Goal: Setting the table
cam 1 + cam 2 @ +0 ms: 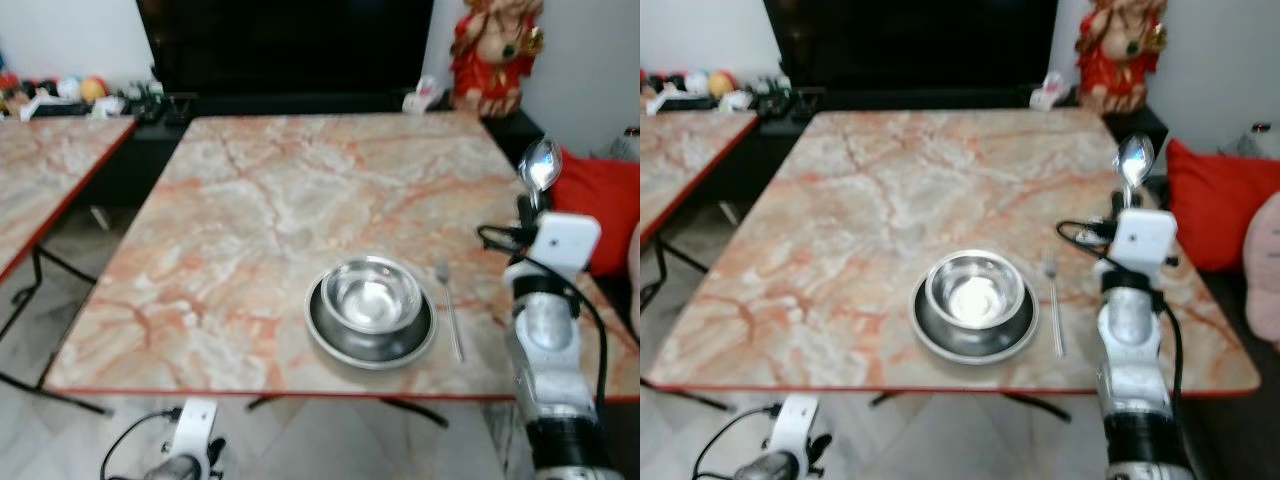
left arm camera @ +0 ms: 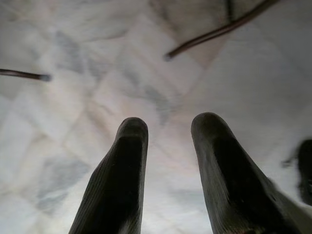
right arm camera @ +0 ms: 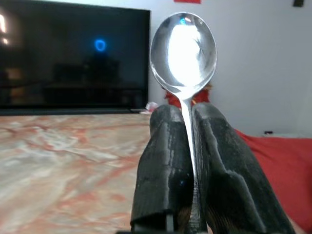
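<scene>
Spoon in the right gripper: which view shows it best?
The right wrist view: the spoon stands large and sharp, its handle pinched between the right gripper's fingers. Both eye views show it small, bowl up above the wrist, beside the table.

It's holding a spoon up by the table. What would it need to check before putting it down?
1. Spoon gripped firmly by the right gripper: ok, fingers shut on the handle.
2. Fork already laid right of the plate: ok.
3. Bowl sits on the plate: ok.
4. Free tabletop right of the fork: ok.
5. Left gripper out of the way: ok, low over the floor.
6. Spoon's height above the table: cannot tell.
</scene>
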You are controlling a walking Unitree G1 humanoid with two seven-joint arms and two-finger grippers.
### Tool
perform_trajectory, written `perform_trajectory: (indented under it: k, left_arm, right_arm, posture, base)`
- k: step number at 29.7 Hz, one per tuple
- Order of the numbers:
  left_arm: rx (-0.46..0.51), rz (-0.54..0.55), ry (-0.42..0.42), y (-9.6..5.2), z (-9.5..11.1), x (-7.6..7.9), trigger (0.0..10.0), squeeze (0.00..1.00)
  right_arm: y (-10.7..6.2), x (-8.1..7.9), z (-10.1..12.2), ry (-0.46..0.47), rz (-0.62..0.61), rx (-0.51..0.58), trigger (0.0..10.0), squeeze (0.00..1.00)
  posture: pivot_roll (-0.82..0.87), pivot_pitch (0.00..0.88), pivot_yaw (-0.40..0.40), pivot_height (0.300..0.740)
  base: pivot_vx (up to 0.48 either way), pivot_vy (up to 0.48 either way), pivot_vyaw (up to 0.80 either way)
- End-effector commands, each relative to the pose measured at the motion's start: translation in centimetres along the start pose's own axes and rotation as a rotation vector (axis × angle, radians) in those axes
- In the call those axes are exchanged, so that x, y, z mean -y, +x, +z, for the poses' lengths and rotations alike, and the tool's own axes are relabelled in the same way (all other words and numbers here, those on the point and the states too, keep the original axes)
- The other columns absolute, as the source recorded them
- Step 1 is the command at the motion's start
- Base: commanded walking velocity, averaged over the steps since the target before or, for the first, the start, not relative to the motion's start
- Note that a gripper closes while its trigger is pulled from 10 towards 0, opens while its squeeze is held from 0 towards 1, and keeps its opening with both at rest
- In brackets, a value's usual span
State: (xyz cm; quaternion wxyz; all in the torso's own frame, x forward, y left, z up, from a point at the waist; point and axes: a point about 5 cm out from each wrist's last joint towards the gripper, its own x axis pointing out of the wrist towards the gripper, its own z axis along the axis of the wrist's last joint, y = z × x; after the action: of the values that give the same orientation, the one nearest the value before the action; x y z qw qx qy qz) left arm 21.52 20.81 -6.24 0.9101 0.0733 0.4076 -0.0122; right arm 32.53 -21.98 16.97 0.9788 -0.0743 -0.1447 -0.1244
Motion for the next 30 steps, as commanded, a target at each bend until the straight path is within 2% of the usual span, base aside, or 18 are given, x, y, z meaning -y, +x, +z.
perform_trajectory:
  k: [1,5,11,14,16,19,22,30]
  left_arm:
    - [-0.022,-0.015,0.0,0.0,-0.3,0.6,10.0,0.0]
    - [-0.023,-0.016,0.0,0.0,-0.4,0.6,10.0,0.0]
    - [-0.026,-0.02,0.003,0.0,-0.4,0.6,10.0,0.0]
    - [-0.027,-0.022,0.004,0.0,-0.3,0.6,10.0,0.0]
    - [-0.028,-0.025,0.004,0.1,-0.2,0.7,10.0,0.0]
    - [-0.029,-0.027,0.005,0.1,-0.2,0.8,10.0,0.0]
    - [-0.03,-0.028,0.003,0.1,-0.3,0.8,10.0,0.0]
    - [-0.039,-0.025,0.004,0.0,-0.7,0.8,10.0,0.0]
  right_arm:
    - [0.5,0.6,0.2,-0.011,-0.02,-0.005,10.0,0.0]
    - [1.0,1.0,0.1,-0.047,-0.031,-0.042,10.0,0.0]
    - [3.0,2.8,-0.6,-0.072,-0.044,-0.203,10.0,0.0]
    - [3.5,2.9,-1.3,-0.056,0.019,-0.298,10.0,0.0]
    - [3.8,3.0,-2.0,0.005,0.036,-0.383,10.0,0.0]
    - [3.8,3.0,-2.4,0.018,0.047,-0.413,10.0,0.0]
    - [3.5,2.4,-3.4,-0.006,0.138,-0.487,10.0,0.0]
    - [2.8,1.5,-5.3,0.053,0.173,-0.59,10.0,0.0]
  posture:
    - [-0.04,0.0,0.065,0.74]
    - [-0.04,0.0,0.067,0.74]
    - [-0.04,0.0,0.073,0.74]
    - [-0.05,0.0,0.075,0.74]
    - [-0.05,0.0,0.075,0.74]
    - [-0.05,0.0,0.074,0.74]
    - [-0.05,0.0,0.073,0.74]
    - [-0.04,0.0,0.068,0.74]
  base:
    - [0.0,0.0,0.0]
    - [0.0,0.0,0.0]
    - [0.0,0.0,0.0]
    - [0.0,0.0,0.0]
    - [0.0,0.0,0.0]
    - [0.0,0.0,0.0]
    - [0.0,0.0,0.0]
    - [0.0,0.0,0.0]
